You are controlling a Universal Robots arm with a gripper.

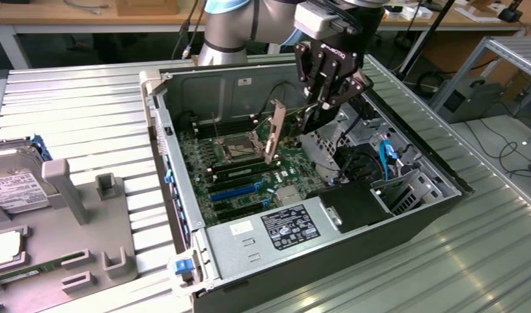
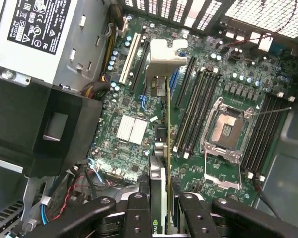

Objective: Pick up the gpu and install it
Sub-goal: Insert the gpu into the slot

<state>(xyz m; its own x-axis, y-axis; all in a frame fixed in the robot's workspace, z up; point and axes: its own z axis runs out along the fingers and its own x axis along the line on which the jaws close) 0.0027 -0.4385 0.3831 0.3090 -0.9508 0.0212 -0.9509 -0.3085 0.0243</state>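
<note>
The gripper [image 2: 164, 218] held the gpu [image 2: 165, 124] tight by its edge, standing up over the green board [image 2: 131, 101] inside the computer case [image 1: 404, 228], and I think it needed lining up with its slot.

case [image 1: 165, 130]: on the desk [image 1: 74, 104], open side up.
gpu [image 1: 275, 127] [image 2: 161, 89]: on edge in the pincer [image 1: 322, 107] [image 2: 161, 218], over the motherboard [image 1: 247, 176] inside the case.
hard drive [image 1: 9, 182]: at the exterior view's left, well apart from the case.

Case [image 1: 204, 88] side open above; memory slots [image 2: 196, 106] just beside the gpu [image 2: 159, 173], power supply [image 2: 35, 34] farther off.
</note>
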